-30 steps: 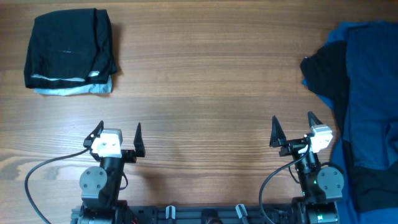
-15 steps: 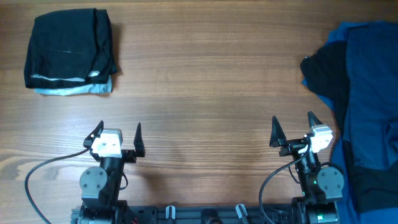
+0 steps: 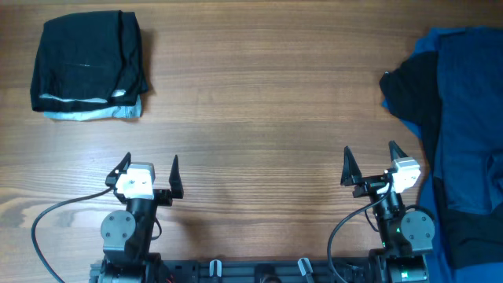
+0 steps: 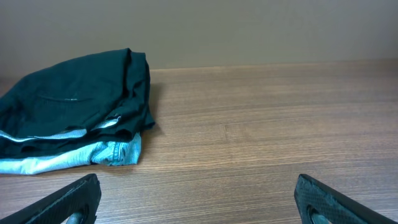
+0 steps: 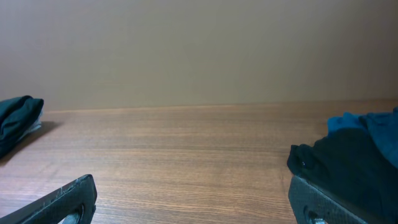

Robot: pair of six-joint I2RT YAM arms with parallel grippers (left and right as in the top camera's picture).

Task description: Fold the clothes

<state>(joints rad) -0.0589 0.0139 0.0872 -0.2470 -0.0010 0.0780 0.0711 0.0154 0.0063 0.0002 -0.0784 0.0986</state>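
Observation:
A folded stack of clothes, dark green on top of light blue, lies at the far left of the table; it also shows in the left wrist view and at the left edge of the right wrist view. A loose pile of blue and black clothes lies at the right edge and shows in the right wrist view. My left gripper is open and empty near the front edge. My right gripper is open and empty, just left of the pile.
The wooden table spreads between the stack and the pile. A black cable loops by the left arm base. A plain wall stands behind the table's far edge.

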